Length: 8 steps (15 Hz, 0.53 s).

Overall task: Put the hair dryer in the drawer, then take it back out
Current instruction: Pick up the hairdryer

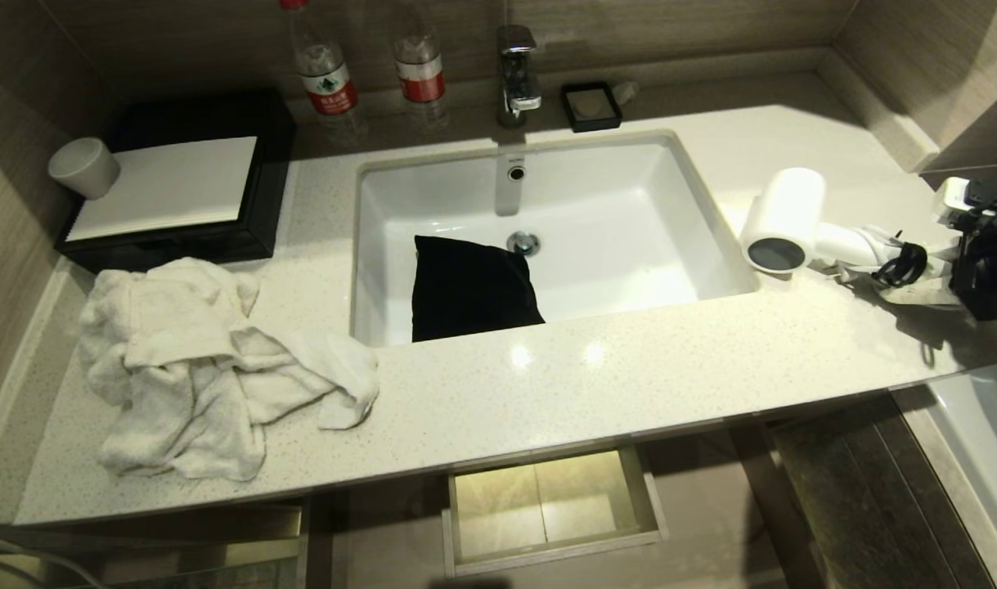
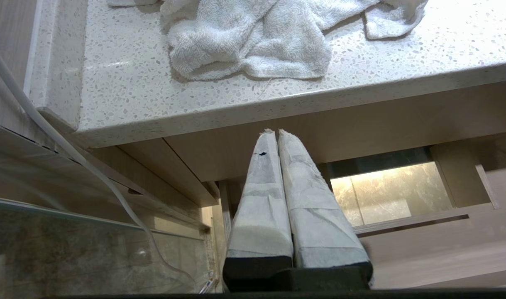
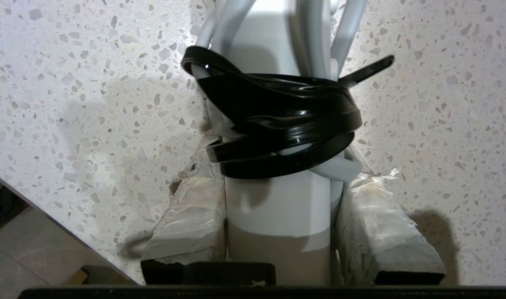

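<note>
The white hair dryer [image 1: 784, 217] lies on the speckled counter right of the sink, with its round grey end toward the counter's front. My right gripper [image 1: 927, 266] comes in from the right. In the right wrist view this right gripper [image 3: 286, 166] is shut on the dryer's slim handle [image 3: 277, 203], one taped finger [image 3: 190, 211] on each side, just behind the black tie [image 3: 277, 120] that bundles the cord. The drawer [image 1: 702, 523] stands pulled out below the counter, its boxed cutout [image 1: 547, 507] showing floor tile. My left gripper [image 2: 276, 132] hangs shut and empty below the counter's edge.
A crumpled white towel [image 1: 212, 368] lies at the counter's front left. A black cloth [image 1: 469, 286] sits in the sink [image 1: 629, 213]. At the back stand a black tray box [image 1: 179, 188], a cup [image 1: 83, 166], two bottles, a faucet [image 1: 516, 69] and a soap dish [image 1: 590, 106].
</note>
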Motion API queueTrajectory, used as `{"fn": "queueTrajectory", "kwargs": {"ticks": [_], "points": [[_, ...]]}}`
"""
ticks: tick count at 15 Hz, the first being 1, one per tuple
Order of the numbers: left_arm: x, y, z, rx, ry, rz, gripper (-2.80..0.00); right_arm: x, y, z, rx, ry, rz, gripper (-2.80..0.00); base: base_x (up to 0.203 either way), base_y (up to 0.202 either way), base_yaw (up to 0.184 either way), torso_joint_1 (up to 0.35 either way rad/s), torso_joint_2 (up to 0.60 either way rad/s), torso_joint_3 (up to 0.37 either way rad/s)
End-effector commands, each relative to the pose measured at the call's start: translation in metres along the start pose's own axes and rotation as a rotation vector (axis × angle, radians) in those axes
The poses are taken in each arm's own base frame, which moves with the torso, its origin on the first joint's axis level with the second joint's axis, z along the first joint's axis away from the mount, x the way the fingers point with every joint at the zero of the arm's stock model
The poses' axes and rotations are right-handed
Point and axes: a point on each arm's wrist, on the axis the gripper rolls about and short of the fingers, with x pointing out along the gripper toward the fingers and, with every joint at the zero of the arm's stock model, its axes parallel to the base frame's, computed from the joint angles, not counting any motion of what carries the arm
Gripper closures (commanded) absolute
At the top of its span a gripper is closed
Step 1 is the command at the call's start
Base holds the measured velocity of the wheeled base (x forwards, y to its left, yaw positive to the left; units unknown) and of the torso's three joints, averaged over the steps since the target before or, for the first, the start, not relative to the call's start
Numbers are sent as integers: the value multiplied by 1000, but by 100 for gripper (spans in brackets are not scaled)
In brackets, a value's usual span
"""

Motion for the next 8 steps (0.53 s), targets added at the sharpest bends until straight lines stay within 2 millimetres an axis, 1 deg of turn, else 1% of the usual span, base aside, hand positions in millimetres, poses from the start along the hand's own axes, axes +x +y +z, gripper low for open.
{"fn": "queueTrajectory", "kwargs": {"ticks": [1,4,8], "points": [[0,0,0,0,1,0,0,-13,2,10,5,-9,-22,0,0,0,0,0,0,0],[0,0,0,0,1,0,0,-36,10,27,71,8,-43,0,0,0,0,0,0,0],[0,0,0,0,1,0,0,-66,28,45,163,21,-56,0,0,0,0,0,0,0]]}}
